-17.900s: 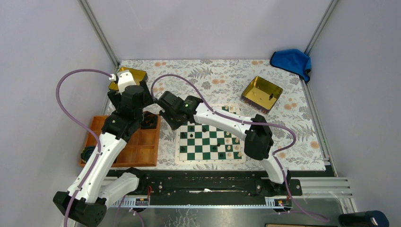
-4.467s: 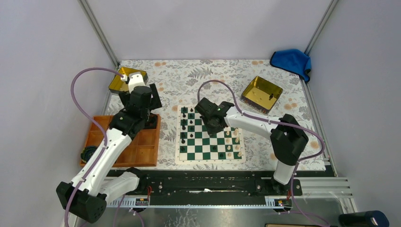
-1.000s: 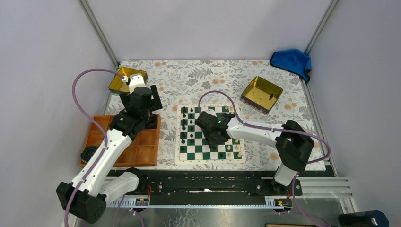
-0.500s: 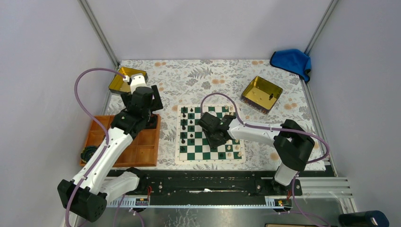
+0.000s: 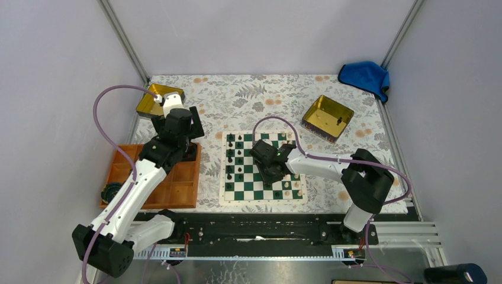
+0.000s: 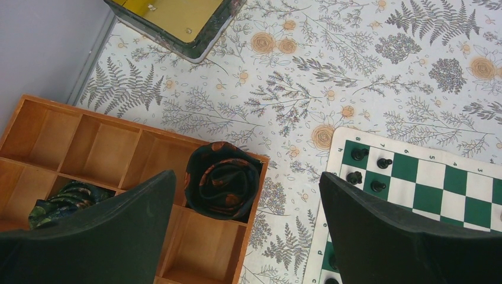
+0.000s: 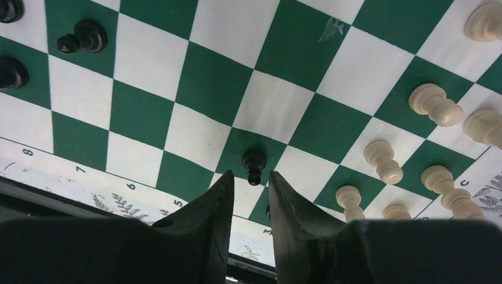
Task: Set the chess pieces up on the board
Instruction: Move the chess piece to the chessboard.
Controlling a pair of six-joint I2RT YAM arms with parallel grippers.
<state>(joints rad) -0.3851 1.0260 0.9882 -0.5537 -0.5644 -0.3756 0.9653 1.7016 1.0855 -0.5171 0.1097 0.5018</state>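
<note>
**A:** What lies closest to us on the desk (image 5: 266,97)?

**B:** Just past the arm bases is the board (image 5: 245,190), a flat mat of green and white checks. To its left sits an orange wooden tray (image 5: 177,189) divided into compartments.

**A:** Where are the chess pieces?

**B:** Black chess pieces (image 5: 234,155) stand in two files down the board's left side. Cream pieces (image 5: 291,183) cluster at its near right corner. One black pawn (image 7: 254,164) stands alone on a green square, close to the board's near edge.

**A:** And the right arm?

**B:** The right end effector (image 7: 250,176) hangs low over that lone pawn. Its jaws are only a narrow gap apart, with the pawn's head between the tips. I cannot tell whether they press on it.

**A:** The left arm?

**B:** The left end effector (image 6: 245,176) hovers above the tray's far right corner with its jaws spread wide and nothing between them. Below it, a rolled dark patterned cloth (image 6: 222,180) fills one compartment.

**A:** What is farther back?

**B:** A gold tin (image 6: 177,15) sits beyond the tray at the desk's left edge. A second gold tin (image 5: 327,116) lies past the board on the right. A blue cloth (image 5: 364,77) is bunched in the far right corner.
</note>
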